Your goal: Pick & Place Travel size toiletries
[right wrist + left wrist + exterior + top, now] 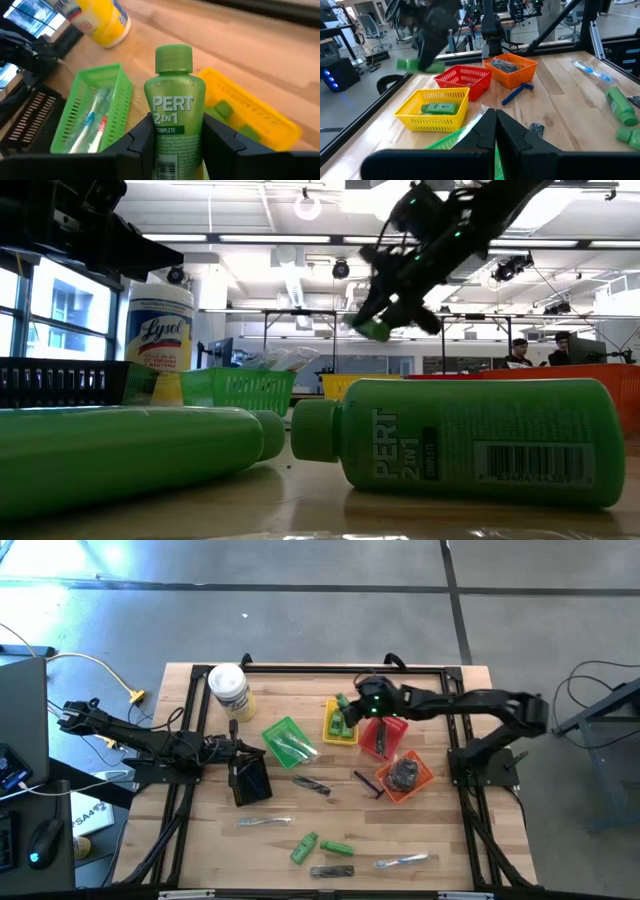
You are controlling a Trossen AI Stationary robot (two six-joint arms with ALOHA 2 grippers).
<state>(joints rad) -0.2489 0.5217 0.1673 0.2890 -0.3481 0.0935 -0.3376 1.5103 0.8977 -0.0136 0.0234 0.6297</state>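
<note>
The right gripper (172, 145) has its jaws grasping a green bottle (174, 107) above the yellow basket (341, 726); released off-centre, it could strike the rim and roll onto the counter (455, 835).

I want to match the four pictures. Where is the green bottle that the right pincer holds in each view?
High view: green bottle under the right pincer, between the yellow basket and red basket.
Low view: bottle high in the middle, in the air.
Left wrist view: blurred bottle above the yellow basket.
Right wrist view: bottle in the centre.
Shared landmark: the yellow basket.
</note>
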